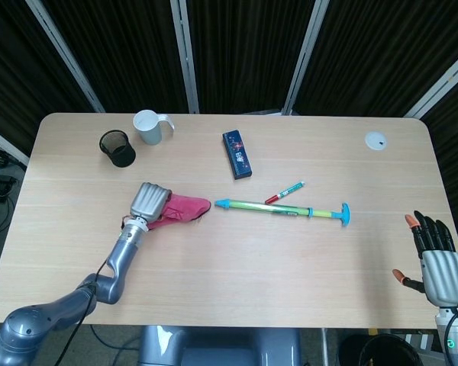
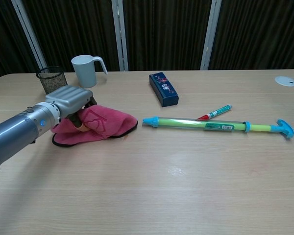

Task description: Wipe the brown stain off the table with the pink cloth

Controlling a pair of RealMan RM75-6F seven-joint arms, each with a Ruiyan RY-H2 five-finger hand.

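Left hand clenched on pink cloth, bunched on table, left of centre. Green-and-blue rod lies at cloth's 3 o'clock, apart. Right hand released, fingers spread, at table's 4 o'clock edge.

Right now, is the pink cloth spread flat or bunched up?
Bunched. The pink cloth lies in a rumpled heap with folds on the table, and the left hand grips its left end.
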